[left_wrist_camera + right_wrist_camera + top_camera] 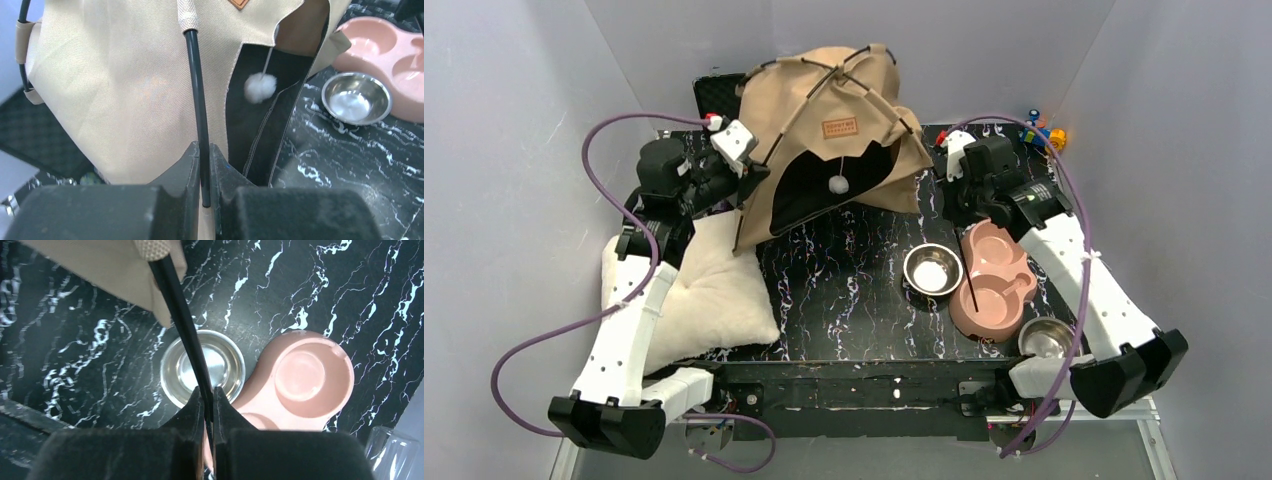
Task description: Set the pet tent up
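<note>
The tan pet tent [824, 130] stands half raised at the back of the black marbled table, its dark doorway and white pom-pom [839, 184] facing forward. My left gripper [749, 180] is at the tent's left front corner. In the left wrist view it [204, 150] is shut on a thin black pole [196, 90] running up the canvas. My right gripper [959, 205] is at the tent's right front corner. In the right wrist view it [209, 395] is shut on another black pole [180, 315], which comes out of a canvas corner [115, 265].
A fluffy cream cushion [714, 290] lies front left under the left arm. A steel bowl [932, 269], a pink double dish [994, 280] and a second steel bowl [1044, 338] sit front right. A small toy [1044, 132] is at the back right. Grey walls close three sides.
</note>
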Motion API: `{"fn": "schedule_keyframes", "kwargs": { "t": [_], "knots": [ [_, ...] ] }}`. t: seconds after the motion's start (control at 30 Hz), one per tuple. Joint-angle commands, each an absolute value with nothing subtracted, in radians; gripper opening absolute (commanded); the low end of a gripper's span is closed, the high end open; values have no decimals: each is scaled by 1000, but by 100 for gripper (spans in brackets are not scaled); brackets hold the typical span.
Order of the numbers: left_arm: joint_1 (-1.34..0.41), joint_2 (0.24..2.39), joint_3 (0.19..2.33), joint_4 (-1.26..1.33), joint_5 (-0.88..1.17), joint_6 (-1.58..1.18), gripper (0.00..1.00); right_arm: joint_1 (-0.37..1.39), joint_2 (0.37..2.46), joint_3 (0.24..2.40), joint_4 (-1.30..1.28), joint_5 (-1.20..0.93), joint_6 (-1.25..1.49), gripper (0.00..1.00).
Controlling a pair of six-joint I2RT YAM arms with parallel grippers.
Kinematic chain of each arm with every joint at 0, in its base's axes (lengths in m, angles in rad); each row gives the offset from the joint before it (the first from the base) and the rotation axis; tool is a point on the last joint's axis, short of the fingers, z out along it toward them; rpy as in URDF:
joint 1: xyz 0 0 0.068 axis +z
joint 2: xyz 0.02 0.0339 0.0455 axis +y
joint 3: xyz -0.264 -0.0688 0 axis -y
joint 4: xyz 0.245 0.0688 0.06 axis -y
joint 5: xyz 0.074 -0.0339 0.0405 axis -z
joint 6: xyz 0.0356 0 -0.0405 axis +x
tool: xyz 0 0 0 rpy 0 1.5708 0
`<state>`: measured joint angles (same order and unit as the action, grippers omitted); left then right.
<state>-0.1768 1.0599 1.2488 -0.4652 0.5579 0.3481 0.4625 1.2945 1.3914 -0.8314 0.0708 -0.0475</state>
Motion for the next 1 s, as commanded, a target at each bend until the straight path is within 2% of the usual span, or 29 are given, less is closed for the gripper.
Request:
{"fn": "schedule_keyframes", "kwargs": {
  "t": [0.0, 0.27, 0.4, 0.57, 0.6, 0.67, 0.73, 0.77, 0.87, 0.97],
  "knots": [
    [-176, 1130, 1397, -470, 699, 327, 0, 497, 1234, 1537, -937, 56, 83, 1],
    [-179, 1237, 1491, -429, 835, 209, 0, 543, 1175, 1624, -1037, 317, 184, 1],
    [-187, 1298, 1527, -394, 880, 142, 0, 543, 1159, 1677, -1109, 363, 295, 1],
    [-213, 1409, 1569, -376, 899, 80, 1, 554, 1104, 1586, -1124, 430, 471, 1],
    [-219, 1429, 1573, -361, 889, 68, 13, 558, 1090, 1544, -1103, 432, 497, 1],
    [-231, 1461, 1580, -333, 867, 40, 59, 573, 1065, 1466, -1046, 429, 551, 1],
    [-243, 1477, 1599, -331, 852, 22, 88, 604, 1054, 1398, -981, 435, 602, 1],
    [-251, 1468, 1602, -331, 828, 15, 96, 623, 1052, 1366, -949, 438, 629, 1],
    [-284, 1378, 1541, -284, 690, 8, 98, 692, 1050, 1262, -809, 444, 699, 1],
    [-329, 1222, 1364, -173, 531, -51, 98, 761, 1080, 1189, -664, 436, 749, 1]
  ]
}}
